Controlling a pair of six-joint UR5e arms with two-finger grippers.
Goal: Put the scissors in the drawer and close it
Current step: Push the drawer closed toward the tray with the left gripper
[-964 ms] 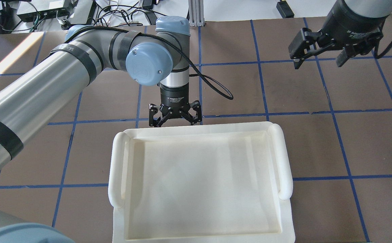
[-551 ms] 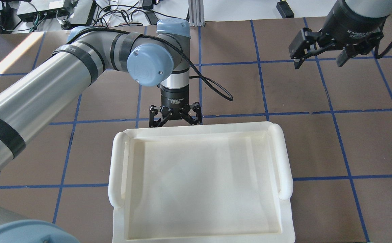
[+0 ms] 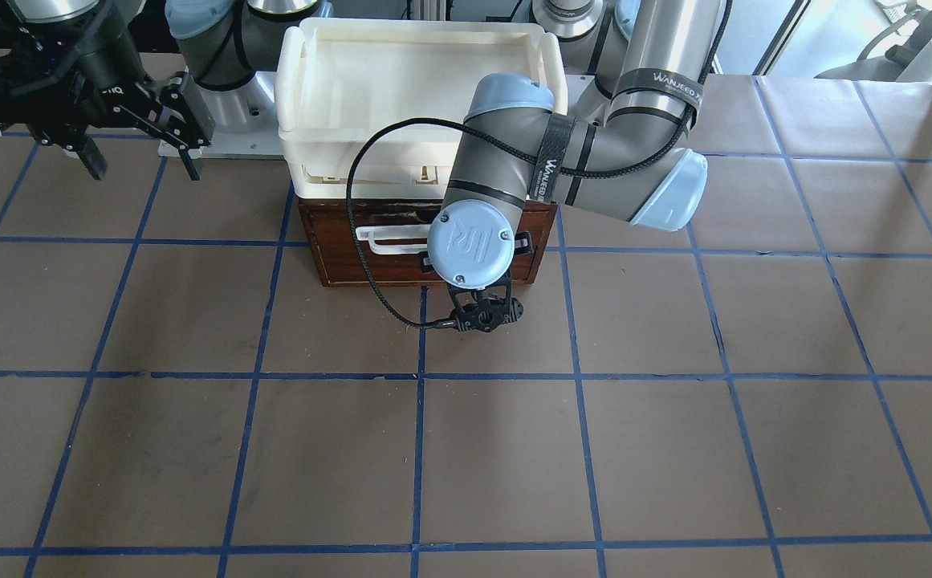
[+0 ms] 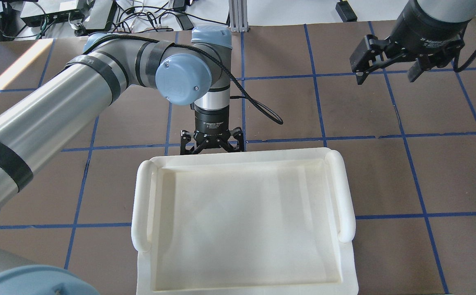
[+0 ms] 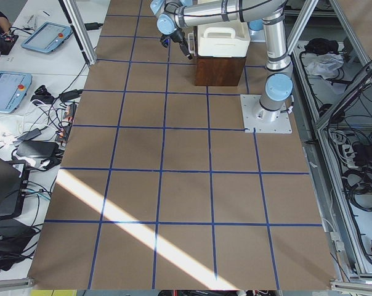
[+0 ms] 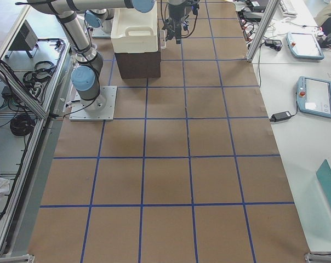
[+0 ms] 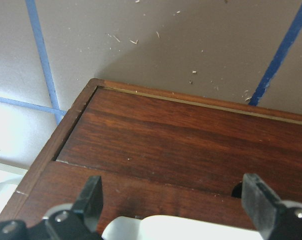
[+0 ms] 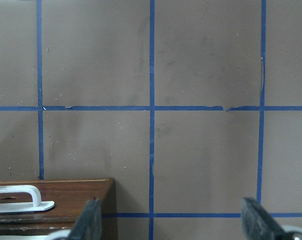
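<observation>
The dark reddish-brown drawer (image 3: 385, 269) sits under a white tray, its front about flush with its wooden frame. Its white bar handle (image 3: 385, 238) faces away from the robot. My left gripper (image 4: 212, 146) is open and points at the drawer front. In the left wrist view (image 7: 172, 190) its fingers stand on either side of the handle (image 7: 191, 227), close to the wood (image 7: 181, 145). My right gripper (image 4: 387, 77) is open and empty, held high off to the side; its wrist view shows the drawer's corner (image 8: 71, 197). The scissors show in no view.
The white plastic tray (image 4: 344, 192) rests on top of the drawer box and hides it from overhead. The brown table has a grid of blue tape (image 4: 315, 94). The left arm's black cable (image 3: 353, 241) loops in front of the drawer.
My left gripper has barely moved, its fingers still in plain view past the tray's rim. The right gripper has not moved.
</observation>
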